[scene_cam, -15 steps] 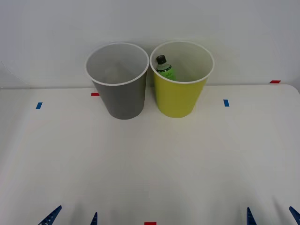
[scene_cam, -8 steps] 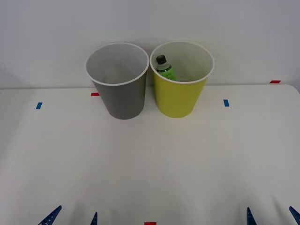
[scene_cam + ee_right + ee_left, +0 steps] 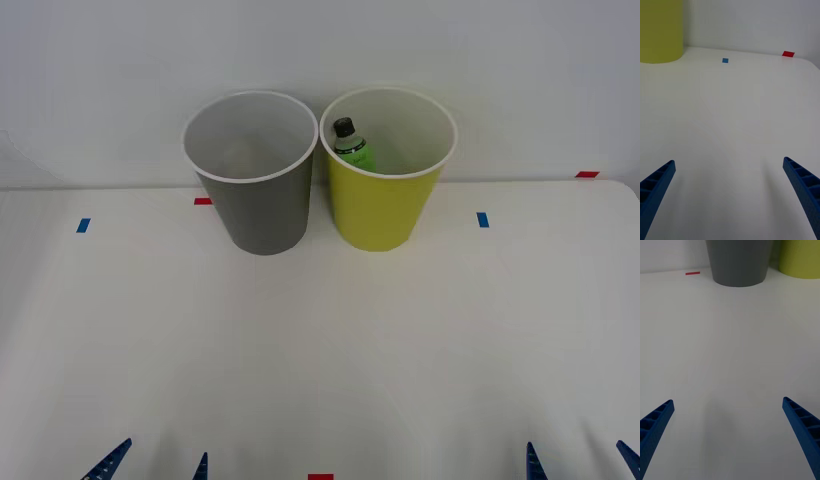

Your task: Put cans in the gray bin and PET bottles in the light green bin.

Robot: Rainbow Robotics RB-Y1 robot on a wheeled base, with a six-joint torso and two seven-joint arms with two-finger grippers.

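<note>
Bottle (image 3: 351,146) sits inside the green bin (image 3: 383,205), upper middle, gray bin (image 3: 259,205) touching beside it. Both grippers, left (image 3: 158,463) and right (image 3: 580,462), low at the bottom edge, fingers spread open over the bench (image 3: 320,350).

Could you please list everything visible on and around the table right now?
Dark-gray tapered bin: one, white inside, far centre, left of the lime bin.
Yellow-green tapered bin: one, white inside, beside the gray one.
Small clear plastic bottle: one, green with black cap, inside the lime bin.
Blue tape marks: two, on the white table.
Red tape marks: three.
Left gripper: blue, open, near edge.
Right gripper: blue, open, near edge.
</note>
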